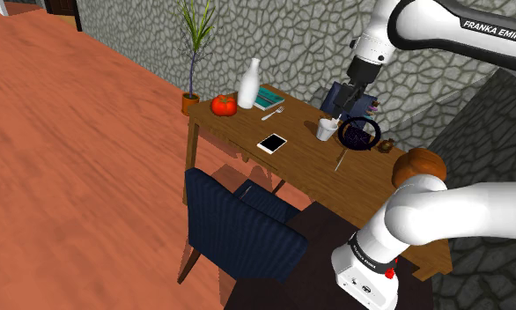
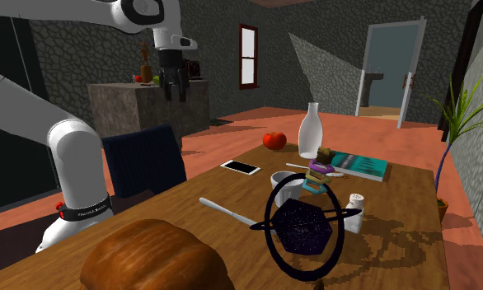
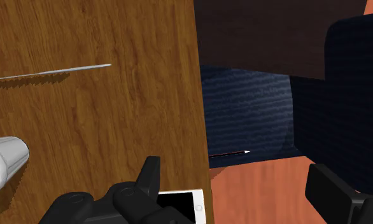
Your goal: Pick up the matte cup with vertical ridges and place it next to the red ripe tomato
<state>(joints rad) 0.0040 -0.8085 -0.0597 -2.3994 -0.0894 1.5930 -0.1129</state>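
Observation:
The cup [image 1: 326, 129] is white and stands upright mid-table, beside a dark ringed globe [image 1: 360, 134]. In the second exterior view the cup [image 2: 283, 183] is partly hidden behind that globe [image 2: 304, 229]. The red tomato [image 1: 223, 105] sits at the table's far end, next to a white bottle [image 1: 247, 84]. My gripper [image 2: 172, 91] hangs open and empty, high above the table's chair-side edge. In the wrist view its fingers [image 3: 150, 181] stand wide apart, with the cup [image 3: 4, 162] off beyond the left finger, untouched.
A phone [image 1: 271, 143], fork [image 1: 273, 113], teal book [image 1: 267, 97], knife [image 2: 232, 214], salt shaker [image 2: 354, 212], a small stack of things [image 2: 318, 175] and a bread loaf [image 2: 153, 259] lie on the wooden table [image 1: 309, 172]. A dark blue chair [image 1: 239, 225] stands against its edge.

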